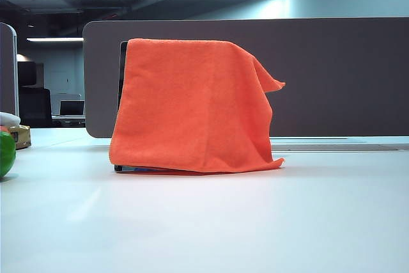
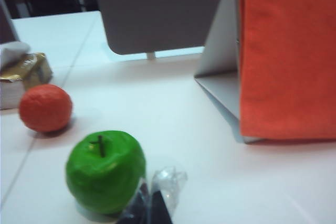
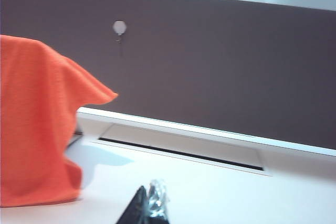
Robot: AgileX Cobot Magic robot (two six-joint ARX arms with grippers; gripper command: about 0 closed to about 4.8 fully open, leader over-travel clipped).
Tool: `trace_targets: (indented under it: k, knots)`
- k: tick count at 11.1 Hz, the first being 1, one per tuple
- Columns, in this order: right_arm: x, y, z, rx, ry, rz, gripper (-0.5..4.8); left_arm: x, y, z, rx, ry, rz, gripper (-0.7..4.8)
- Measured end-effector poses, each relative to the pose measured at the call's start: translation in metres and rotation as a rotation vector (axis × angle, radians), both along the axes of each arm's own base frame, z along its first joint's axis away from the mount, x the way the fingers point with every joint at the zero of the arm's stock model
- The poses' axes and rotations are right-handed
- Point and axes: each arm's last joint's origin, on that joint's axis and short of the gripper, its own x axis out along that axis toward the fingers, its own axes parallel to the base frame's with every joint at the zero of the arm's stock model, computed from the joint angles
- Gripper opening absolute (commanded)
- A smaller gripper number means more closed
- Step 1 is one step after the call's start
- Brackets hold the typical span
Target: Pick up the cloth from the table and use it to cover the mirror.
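Cloth (image 1: 192,103) draped right over the mirror (image 1: 121,75), and by our reading the job is done!
We see only a dark sliver of mirror edge and its base peeking out on the counter (image 1: 204,222); the face is fully hidden. Left gripper (image 2: 152,205) sits low beside a green apple (image 2: 105,171), pressed together and empty; right gripper (image 3: 149,208) likewise pressed together, holding nothing, near the cloth's hanging corner. Both wrist views are blurred.

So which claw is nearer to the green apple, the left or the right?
Left. The left claw is shut right beside the green apple. The right claw is shut near the orange cloth; no apple shows there.
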Motion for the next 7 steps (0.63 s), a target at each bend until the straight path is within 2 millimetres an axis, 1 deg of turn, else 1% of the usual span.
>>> trace_targets:
  k: [1, 5, 7]
  knots:
    - [0.0000, 0.0042, -0.0009, 0.003, 0.010, 0.030, -0.05, 0.0002, 0.0013, 0.0019, -0.003, -0.019, 0.044, -0.06]
    - [0.0008, 0.0033, -0.0040, 0.020, 0.043, -0.042, -0.05, 0.0002, 0.0014, 0.0017, -0.001, -0.018, 0.048, -0.06]
    - [0.0009, 0.0031, -0.0040, 0.021, 0.043, -0.048, -0.05, 0.0002, 0.0014, 0.0017, 0.002, -0.018, 0.048, -0.06]
